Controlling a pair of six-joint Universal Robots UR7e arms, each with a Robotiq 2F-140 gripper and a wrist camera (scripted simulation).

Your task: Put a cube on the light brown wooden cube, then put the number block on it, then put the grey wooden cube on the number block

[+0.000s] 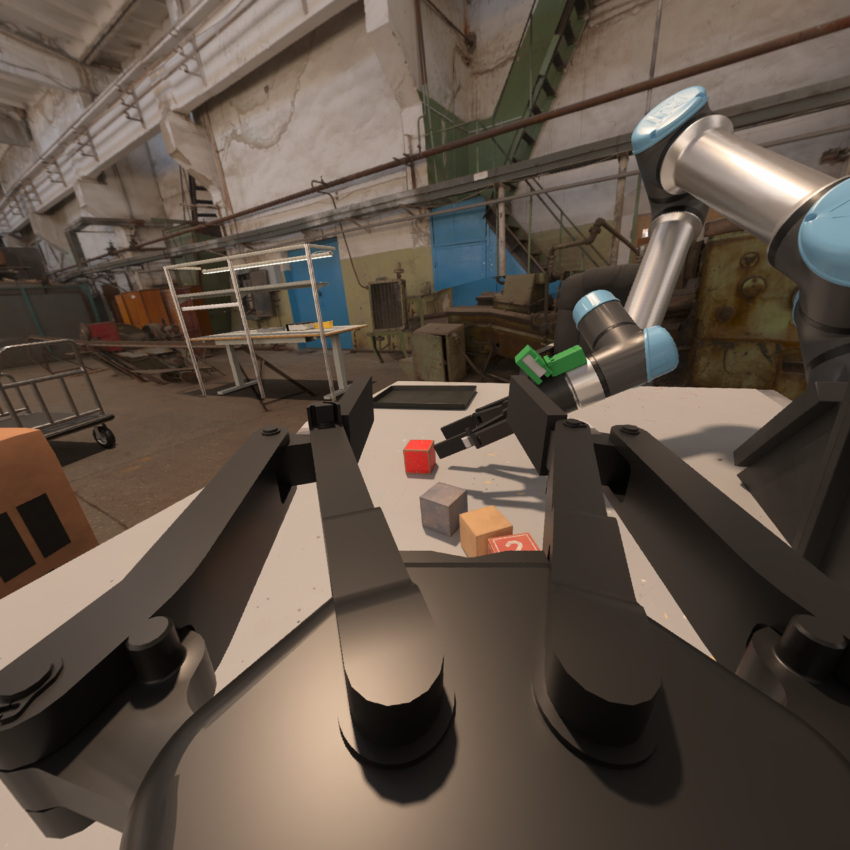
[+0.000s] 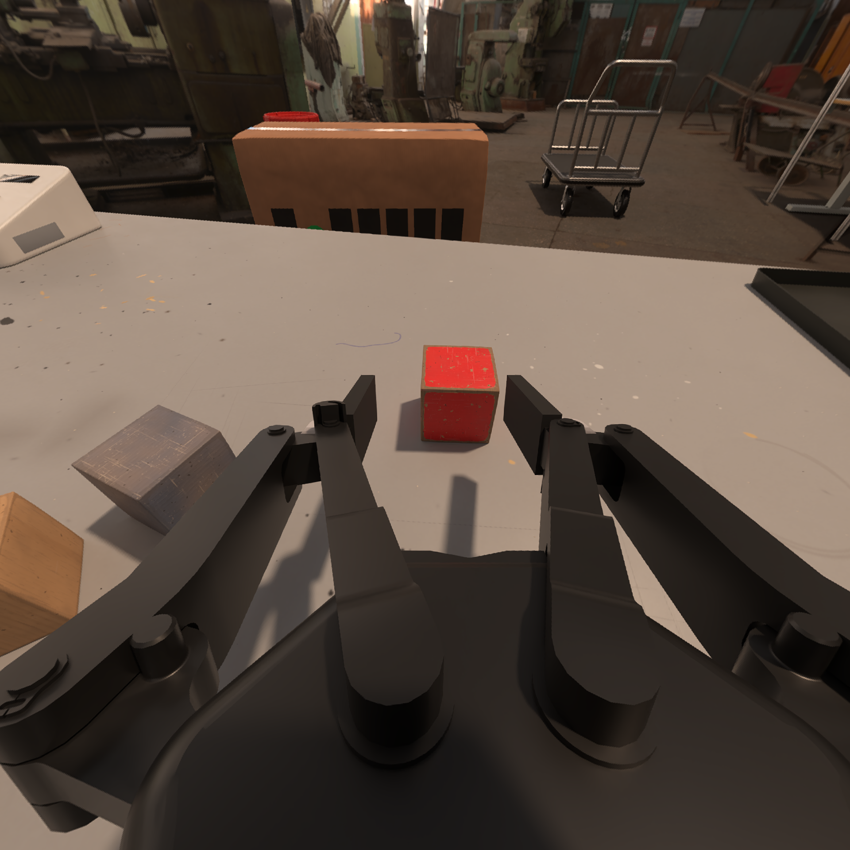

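A red cube (image 2: 460,395) stands on the grey table just ahead of my right gripper (image 2: 440,414), which is open with its jaws either side of the cube's near face, apart from it. The grey wooden cube (image 2: 154,464) sits to the left, and the light brown wooden cube (image 2: 32,561) at the left edge. In the left wrist view my left gripper (image 1: 448,423) is open and empty, raised above the table. Below it lie the red cube (image 1: 419,456), the grey cube (image 1: 442,508), the light brown cube (image 1: 483,529) and the red number block (image 1: 513,545), partly hidden. The right gripper (image 1: 453,442) shows beside the red cube.
A black tray (image 1: 425,396) lies at the table's far edge, also in the right wrist view (image 2: 809,303). A cardboard box (image 2: 363,179) stands beyond the table, a white device (image 2: 37,211) on its left corner. The right arm (image 1: 644,322) reaches in from the right.
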